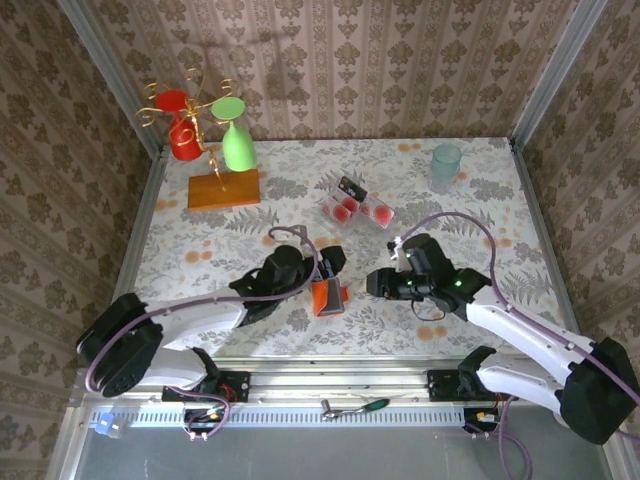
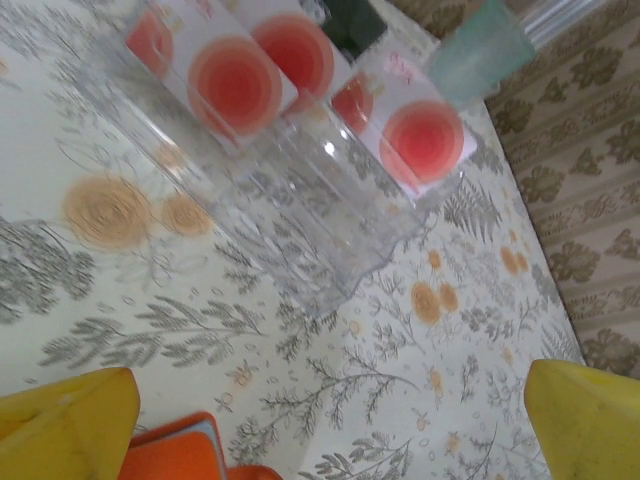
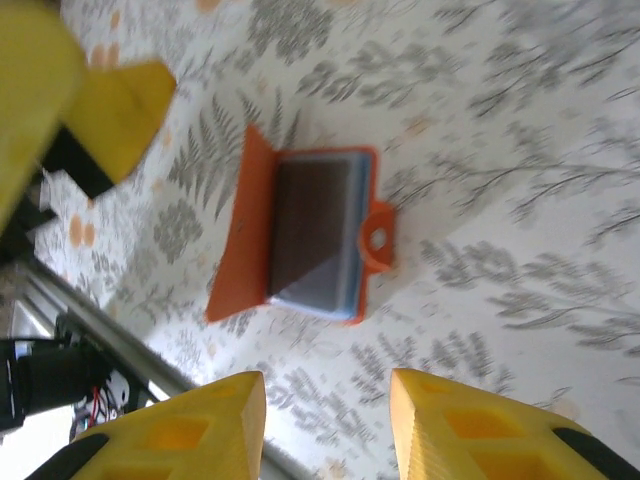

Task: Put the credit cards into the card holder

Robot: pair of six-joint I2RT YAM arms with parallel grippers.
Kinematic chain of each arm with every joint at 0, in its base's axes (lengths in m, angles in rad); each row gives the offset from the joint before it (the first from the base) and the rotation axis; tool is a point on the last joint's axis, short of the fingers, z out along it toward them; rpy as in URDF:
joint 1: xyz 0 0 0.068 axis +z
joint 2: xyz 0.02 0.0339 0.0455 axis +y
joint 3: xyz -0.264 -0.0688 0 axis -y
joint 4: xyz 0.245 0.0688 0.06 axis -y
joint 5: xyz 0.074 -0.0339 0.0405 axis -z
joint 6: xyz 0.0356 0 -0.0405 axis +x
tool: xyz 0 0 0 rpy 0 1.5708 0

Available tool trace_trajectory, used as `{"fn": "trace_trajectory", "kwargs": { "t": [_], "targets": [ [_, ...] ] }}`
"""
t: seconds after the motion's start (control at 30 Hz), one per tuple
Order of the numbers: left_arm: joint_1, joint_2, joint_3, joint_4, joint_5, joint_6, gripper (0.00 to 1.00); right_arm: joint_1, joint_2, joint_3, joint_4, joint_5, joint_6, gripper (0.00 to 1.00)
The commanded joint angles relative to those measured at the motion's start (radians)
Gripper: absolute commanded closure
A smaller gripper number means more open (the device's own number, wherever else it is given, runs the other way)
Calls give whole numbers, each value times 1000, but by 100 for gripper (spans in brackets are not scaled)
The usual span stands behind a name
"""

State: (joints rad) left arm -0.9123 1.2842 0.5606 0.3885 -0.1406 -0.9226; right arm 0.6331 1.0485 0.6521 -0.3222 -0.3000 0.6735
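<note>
Robot lab test cell, dressed up like a home. Patterned wallpaper panels [image 1: 340,70] on three sides, joined by bare aluminium posts [image 1: 558,70] at 11 and 1 o'clock. Floral tablecloth [image 1: 220,250] on the table. At 6 o'clock an aluminium rail [image 1: 330,383] carries two bolted arm bases [image 1: 205,385] and a green-handled hand tool [image 1: 358,406].

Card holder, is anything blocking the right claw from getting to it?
Nothing visible. The right claw points at the card holder with just bare flowery tablecloth between them. The left claw is beside the holder, not in between.

Orange card holder [image 3: 300,235], floral-patterned table [image 1: 470,215]
</note>
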Motion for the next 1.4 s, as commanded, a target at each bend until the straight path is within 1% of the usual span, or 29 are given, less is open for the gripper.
{"fn": "trace_trajectory", "kwargs": {
  "t": [0.0, 0.13, 0.23, 0.37, 0.53, 0.63, 0.73, 0.9, 1.07, 1.37],
  "targets": [
    [53, -101, 6, -145, 29, 50, 0, 108, 74, 99, -18, 80, 20, 62],
    [117, -221, -25, -306, -7, 46, 0, 216, 250, 244, -20, 104, -12, 63],
    [155, -288, -53, -400, -23, 35, 0, 263, 367, 344, -28, 108, -38, 63],
    [186, -337, -90, -472, -26, 30, 0, 275, 478, 422, -25, 101, -55, 65],
    [189, -321, -102, -534, -47, 58, 0, 270, 564, 437, -17, 121, -72, 70],
    [188, -290, -96, -553, -50, 87, 0, 253, 578, 400, 7, 145, -69, 75],
    [186, -254, -79, -571, -48, 119, 0, 226, 566, 327, 60, 150, -45, 76],
    [163, -189, -41, -587, -55, 179, 0, 217, 559, 230, 135, 151, -15, 79],
    [117, -105, 7, -583, -61, 230, 0, 215, 558, 162, 207, 147, 9, 79],
    [29, 37, 49, -524, -63, 266, 0, 215, 554, 132, 240, 139, 26, 79]
  ]
}}
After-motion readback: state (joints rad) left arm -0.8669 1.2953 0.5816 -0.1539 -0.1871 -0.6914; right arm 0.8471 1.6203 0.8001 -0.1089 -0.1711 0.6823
